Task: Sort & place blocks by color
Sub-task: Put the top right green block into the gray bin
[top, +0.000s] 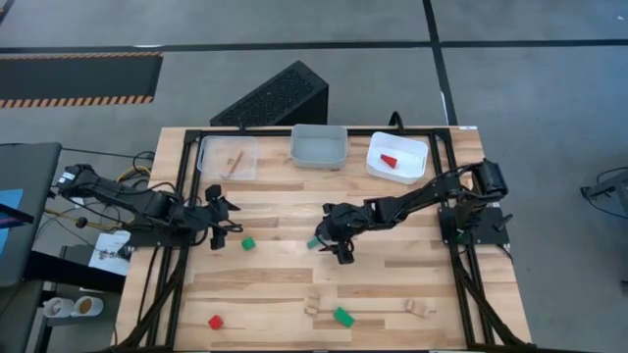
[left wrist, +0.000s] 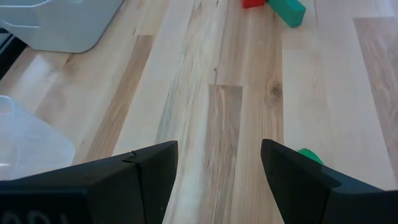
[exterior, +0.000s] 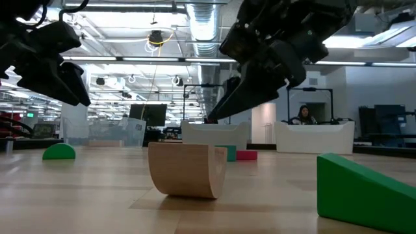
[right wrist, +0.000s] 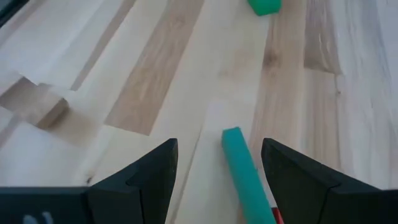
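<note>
My right gripper (top: 330, 242) (right wrist: 218, 152) hangs open over mid-table, above a green brick (right wrist: 238, 168) (top: 314, 242) that lies flat on the wood between its fingers without touching them. A red block (left wrist: 252, 3) lies beside that brick. My left gripper (top: 227, 219) (left wrist: 219, 168) is open above bare table on the left, with a green half-round block (left wrist: 309, 155) (top: 248, 242) resting flat side down just beside it. The low view shows both grippers (exterior: 221, 110) (exterior: 73, 88) raised off the table.
Three trays line the far edge: a clear one (top: 211, 159) holding a wood piece, a middle one (top: 319, 162), and a white one (top: 412, 157) holding a red block. Near the front edge lie a red block (top: 216, 321), a wood arch (exterior: 185, 169), a green wedge (exterior: 364, 192) and another wood piece (top: 422, 307).
</note>
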